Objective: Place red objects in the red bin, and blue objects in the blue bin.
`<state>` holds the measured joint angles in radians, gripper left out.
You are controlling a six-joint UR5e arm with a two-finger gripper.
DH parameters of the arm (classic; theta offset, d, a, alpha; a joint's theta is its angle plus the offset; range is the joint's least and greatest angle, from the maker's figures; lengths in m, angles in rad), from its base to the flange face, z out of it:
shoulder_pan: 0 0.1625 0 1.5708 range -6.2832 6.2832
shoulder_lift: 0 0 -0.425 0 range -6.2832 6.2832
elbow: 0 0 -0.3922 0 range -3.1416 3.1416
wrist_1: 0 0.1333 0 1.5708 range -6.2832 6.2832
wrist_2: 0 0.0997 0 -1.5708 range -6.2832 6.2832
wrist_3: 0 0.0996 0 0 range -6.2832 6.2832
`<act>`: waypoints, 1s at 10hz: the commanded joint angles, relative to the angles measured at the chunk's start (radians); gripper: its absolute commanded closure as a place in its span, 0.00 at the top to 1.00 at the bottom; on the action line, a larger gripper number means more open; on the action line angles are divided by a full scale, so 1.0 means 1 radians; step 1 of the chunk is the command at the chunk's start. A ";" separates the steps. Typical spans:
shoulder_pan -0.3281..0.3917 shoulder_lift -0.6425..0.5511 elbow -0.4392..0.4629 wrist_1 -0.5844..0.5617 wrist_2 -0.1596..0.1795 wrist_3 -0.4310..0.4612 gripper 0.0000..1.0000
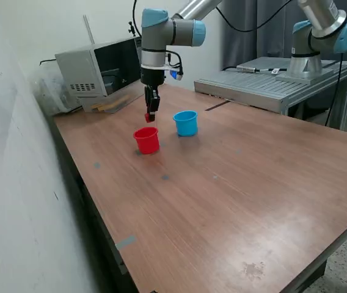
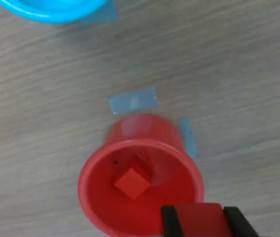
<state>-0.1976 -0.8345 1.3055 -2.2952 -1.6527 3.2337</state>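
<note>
Gripper (image 1: pixel 150 116) hangs just above the red cup (image 1: pixel 146 140), fingers clamped on a red cube (image 2: pixel 198 219). Another red cube (image 2: pixel 132 183) already lies inside. Blue cup (image 1: pixel 186 122) stands beside; contents unseen. No blue cubes visible.

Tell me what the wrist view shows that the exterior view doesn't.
Only the wrist view: a red cube already lying inside the red cup, and pale blue tape strips on the table beside it. Only the exterior view: the microwave and a second arm. Both: the blue cup, and the claw holding another red cube above the red cup.
</note>
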 commanded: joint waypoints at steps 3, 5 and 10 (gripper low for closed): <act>-0.016 0.026 -0.026 -0.024 -0.001 0.000 0.00; -0.023 0.026 -0.026 -0.027 -0.001 0.000 0.00; -0.037 0.026 -0.019 -0.029 -0.002 -0.002 0.00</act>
<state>-0.2292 -0.8087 1.2824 -2.3232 -1.6538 3.2334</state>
